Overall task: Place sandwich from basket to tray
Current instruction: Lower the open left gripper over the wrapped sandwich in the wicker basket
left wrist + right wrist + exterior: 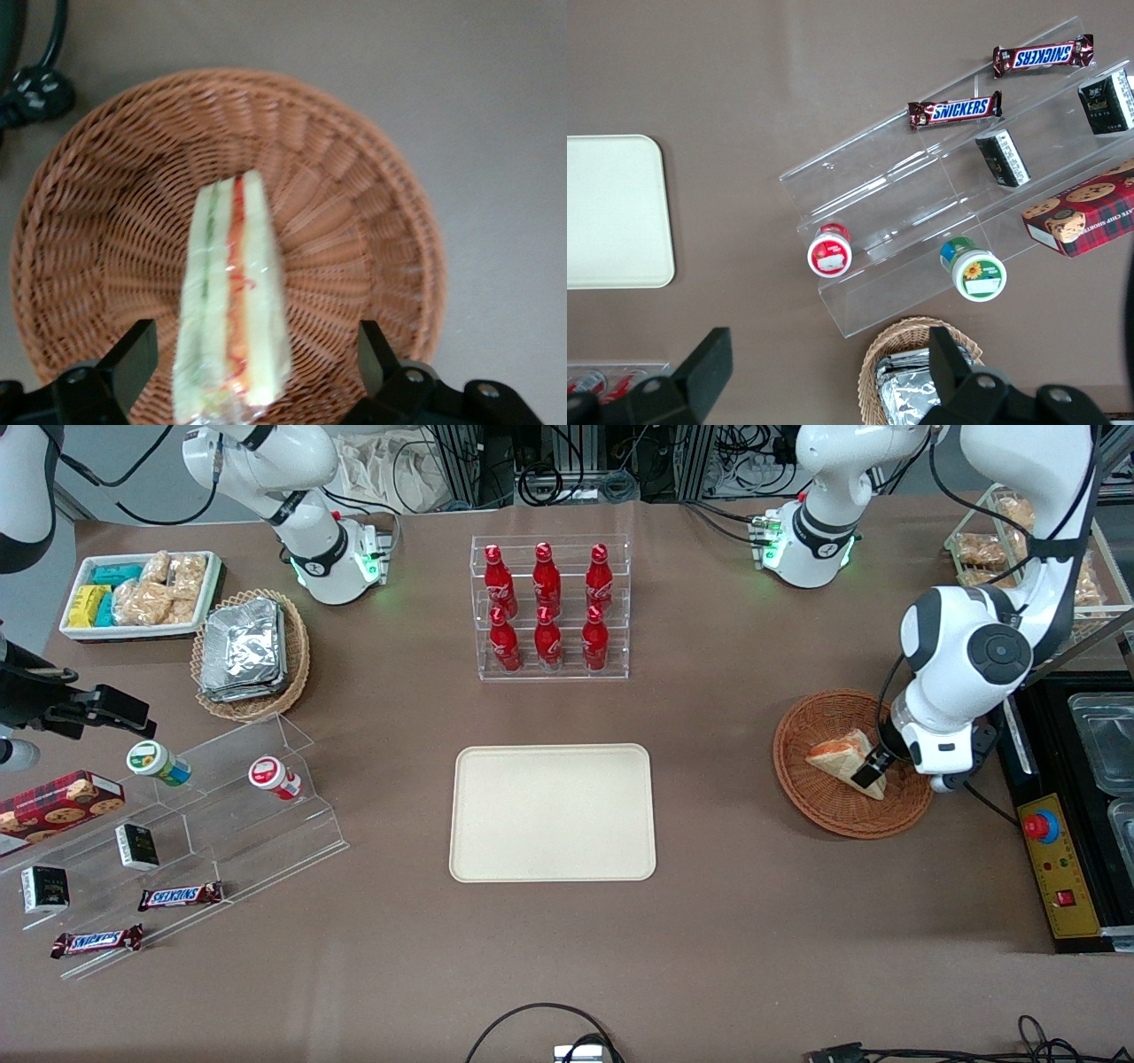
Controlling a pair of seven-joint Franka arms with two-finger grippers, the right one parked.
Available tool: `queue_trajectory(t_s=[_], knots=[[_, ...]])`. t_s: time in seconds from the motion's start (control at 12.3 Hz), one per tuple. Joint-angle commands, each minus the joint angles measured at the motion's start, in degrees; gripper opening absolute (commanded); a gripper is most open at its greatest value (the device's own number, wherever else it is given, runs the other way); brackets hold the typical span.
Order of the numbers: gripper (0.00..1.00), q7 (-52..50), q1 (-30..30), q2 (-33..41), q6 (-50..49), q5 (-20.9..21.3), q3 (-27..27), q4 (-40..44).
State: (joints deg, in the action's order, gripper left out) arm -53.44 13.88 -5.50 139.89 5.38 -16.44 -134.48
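Observation:
The sandwich (pixel 840 755) is a pale wedge lying in the round reddish-brown basket (pixel 811 802) toward the working arm's end of the table. In the left wrist view the sandwich (pixel 232 292) shows its green and red filling layers, with the basket's weave (pixel 354 221) around it. My left gripper (pixel 873 769) is well above the basket at the sandwich's thick end. It is open, and its fingers (pixel 133 359) are still above the sandwich, one to each side. The cream-beige tray (pixel 551 812) lies flat at the table's middle, with nothing on it.
A clear rack of red bottles (pixel 549 607) stands farther from the front camera than the tray. A yellow control box (pixel 1059 868) with a red button lies beside the basket. A clear stepped stand with snacks (pixel 177 841) and a tan basket of foil packs (pixel 251 654) lie toward the parked arm's end.

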Motion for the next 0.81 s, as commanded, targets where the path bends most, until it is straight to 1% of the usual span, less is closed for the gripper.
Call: queue_trajectory(t_s=[0.0,0.32,0.57,0.65,0.73], knots=[[1.00,-1.50,0.36,3.04,4.32,0.51,-0.35,-6.04],[1.00,-1.41,0.88,0.49,8.63,0.86,-0.26,-7.99],[1.00,-1.32,1.06,-3.37,11.62,0.86,0.00,-7.73],[0.88,-1.32,1.41,-4.34,12.24,0.77,0.09,-7.29],[0.51,-0.62,2.28,-4.35,12.59,0.86,0.09,-7.28]])
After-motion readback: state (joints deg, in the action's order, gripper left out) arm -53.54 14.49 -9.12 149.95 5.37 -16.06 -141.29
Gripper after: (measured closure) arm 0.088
